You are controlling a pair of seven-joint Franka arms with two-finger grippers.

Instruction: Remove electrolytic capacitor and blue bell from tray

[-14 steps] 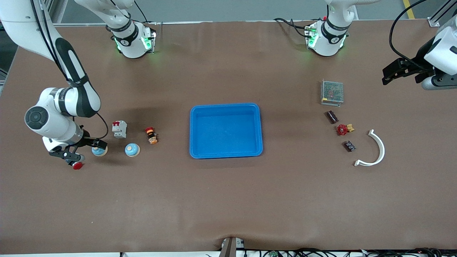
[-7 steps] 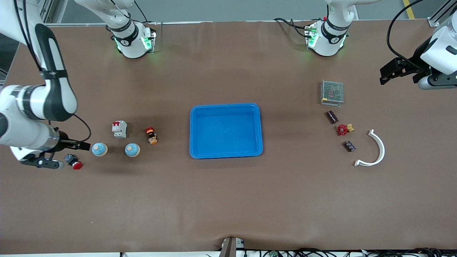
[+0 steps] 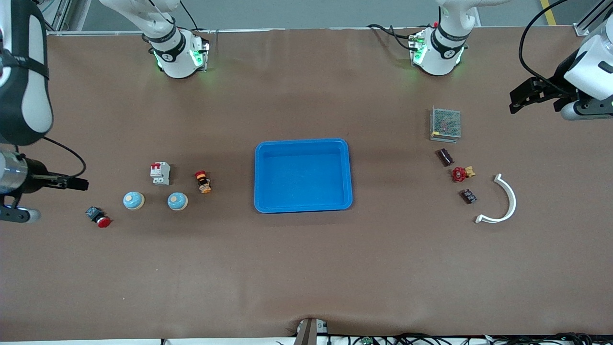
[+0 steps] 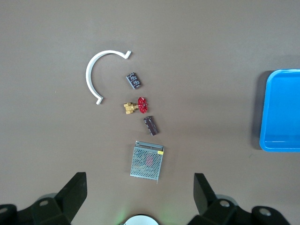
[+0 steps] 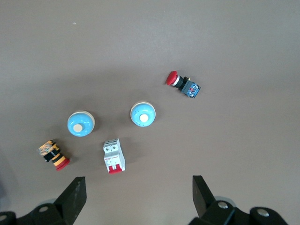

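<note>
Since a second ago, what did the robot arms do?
The right gripper pulled away from the bell it was over, toward the right arm's end of the table, holding nothing. The left gripper barely shifted and waits, open and empty. Both bells, the other one included, the capacitors and the blue tray stayed put.

brown table (image 3: 306, 268), blue tray (image 3: 303, 142), parts
</note>
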